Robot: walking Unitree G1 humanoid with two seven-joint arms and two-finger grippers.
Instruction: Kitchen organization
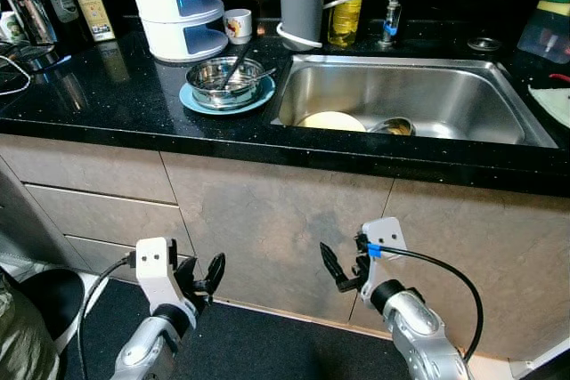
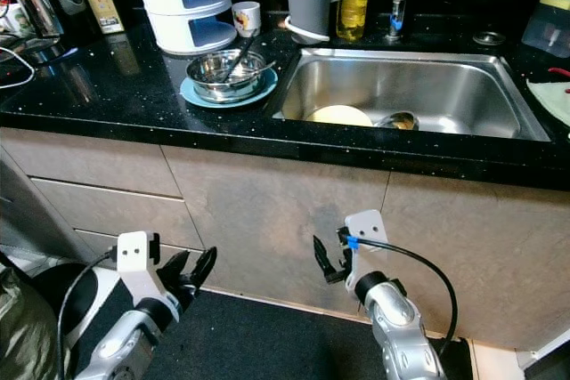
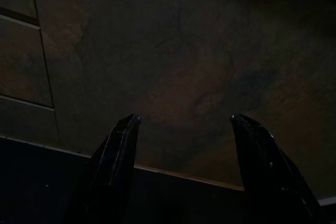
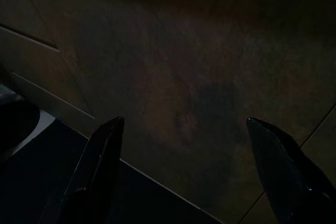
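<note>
Left eye view is being taken up with a black bench (image 1: 107,104) above grey cabinet fronts (image 1: 267,220), and both arms are being held low before those fronts, well below the bench edge. The left tool (image 1: 203,275) is being carried with its fingers spread wide, and the right tool (image 1: 343,271) likewise wide; nothing is being held in either, and in the wrist views only the dim cabinet panel is being framed between the fingertips. The things to be tidied are being kept up top: a steel bowl (image 1: 223,82) with a utensil in it is being borne on a blue plate (image 1: 200,102) just beside the sink (image 1: 499,122), and a pale plate (image 1: 331,120) and a small metal bowl (image 1: 392,126) are lying in the basin. A white tiered rack (image 1: 174,6) and a small cup (image 1: 238,24) are standing behind the bowl. By judgement, the task is barely begun and both arms are being held still. To be done well, the arms should be raised clear of the bench lip before any reach, the fingers kept wide, and the bowl taken by its rim so the loose utensil is not tipped out.
</note>
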